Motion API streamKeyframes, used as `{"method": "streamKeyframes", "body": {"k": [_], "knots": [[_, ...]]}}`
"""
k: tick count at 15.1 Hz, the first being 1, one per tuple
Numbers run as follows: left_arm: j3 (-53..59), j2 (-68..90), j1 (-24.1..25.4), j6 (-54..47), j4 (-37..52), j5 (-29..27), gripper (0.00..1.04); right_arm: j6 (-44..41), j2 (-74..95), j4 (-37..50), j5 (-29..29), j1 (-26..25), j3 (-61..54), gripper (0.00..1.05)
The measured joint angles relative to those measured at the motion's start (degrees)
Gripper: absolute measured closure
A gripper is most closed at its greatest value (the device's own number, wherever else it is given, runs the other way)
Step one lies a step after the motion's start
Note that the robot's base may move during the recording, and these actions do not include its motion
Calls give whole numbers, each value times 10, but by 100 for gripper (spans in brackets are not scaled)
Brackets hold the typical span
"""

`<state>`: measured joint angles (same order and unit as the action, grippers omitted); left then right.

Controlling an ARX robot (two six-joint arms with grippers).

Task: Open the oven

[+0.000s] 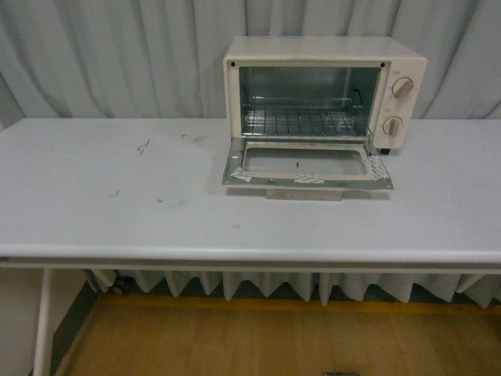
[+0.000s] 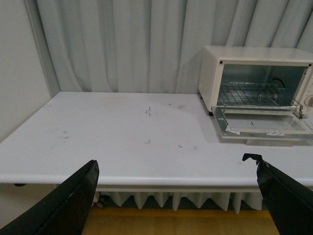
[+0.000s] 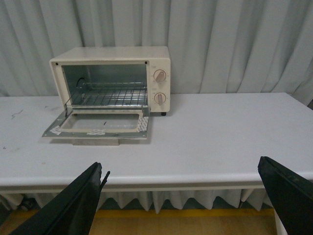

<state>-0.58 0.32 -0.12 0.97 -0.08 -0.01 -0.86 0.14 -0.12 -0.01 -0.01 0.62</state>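
The cream-white oven (image 1: 325,55) stands at the back right of the white table (image 1: 156,211). Its glass door (image 1: 305,166) hangs fully open, lying flat toward the front. The wire rack (image 1: 301,121) shows inside, and two beige knobs (image 1: 401,88) sit on its right side. The oven also shows in the left wrist view (image 2: 254,54) and the right wrist view (image 3: 112,54). My left gripper (image 2: 176,171) is open and empty, held off the table's front edge. My right gripper (image 3: 181,171) is open and empty there too. Neither arm shows in the front view.
Grey curtains (image 1: 117,55) hang behind the table. A pleated white skirt (image 1: 274,286) hangs under the table's front edge, above a wooden floor (image 1: 235,341). Small dark marks (image 1: 143,146) lie on the table's left half.
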Motion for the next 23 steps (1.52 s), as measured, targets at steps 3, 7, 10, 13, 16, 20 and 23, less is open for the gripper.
{"method": "streamKeyframes", "body": {"k": [3, 7, 10, 13, 16, 20, 23], "knots": [[0, 0, 0, 0, -1, 0, 7, 0, 0, 0, 0, 0, 0, 6], [0, 0, 0, 0, -1, 0, 7, 0, 0, -1, 1, 0, 0, 6], [0, 0, 0, -1, -1, 0, 7, 0, 0, -1, 0, 0, 0, 6], [0, 0, 0, -1, 0, 0, 7, 0, 0, -1, 0, 0, 0, 6], [0, 0, 0, -2, -1, 0, 7, 0, 0, -1, 0, 0, 0, 6], [0, 0, 0, -2, -1, 0, 7, 0, 0, -1, 0, 0, 0, 6], [0, 0, 0, -2, -2, 0, 7, 0, 0, -1, 0, 0, 0, 6]]}}
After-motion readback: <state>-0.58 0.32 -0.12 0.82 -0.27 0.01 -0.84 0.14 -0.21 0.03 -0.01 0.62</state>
